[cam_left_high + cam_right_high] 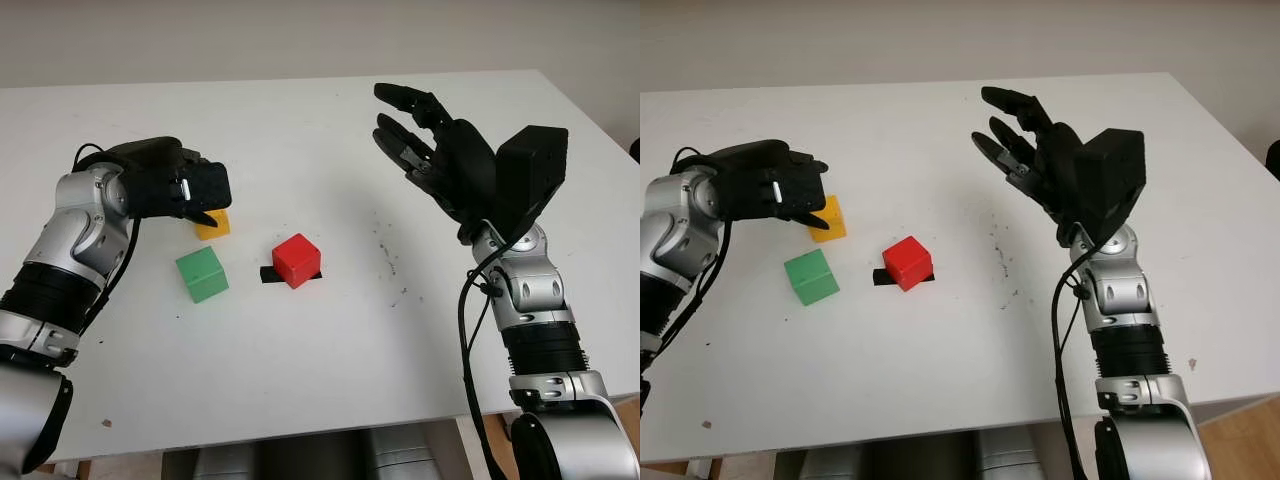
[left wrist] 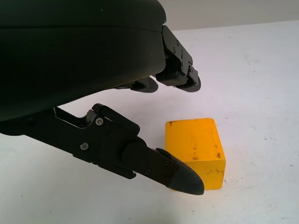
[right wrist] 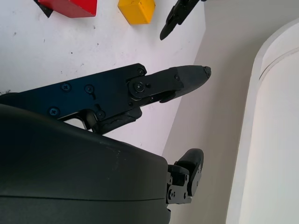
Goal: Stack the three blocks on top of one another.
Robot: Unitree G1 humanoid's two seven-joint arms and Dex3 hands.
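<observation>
A yellow block point(image 1: 214, 226) lies on the white table point(image 1: 330, 370) at the left. My left hand point(image 1: 207, 203) hovers right over it, open; one fingertip point(image 2: 186, 181) hangs beside the block's near face without touching it, the others point(image 2: 184, 83) above its far side. A green block point(image 1: 202, 273) lies just in front of the yellow one. To its right, a red block point(image 1: 297, 260) sits on a black tape mark point(image 1: 268, 273). My right hand point(image 1: 400, 120) is raised high over the table's right half, open and holding nothing.
Small dark specks point(image 1: 385, 255) mark the table right of the red block. The table's front edge point(image 1: 300, 432) runs close to my body, and its right edge point(image 1: 600, 130) lies just beyond the right arm.
</observation>
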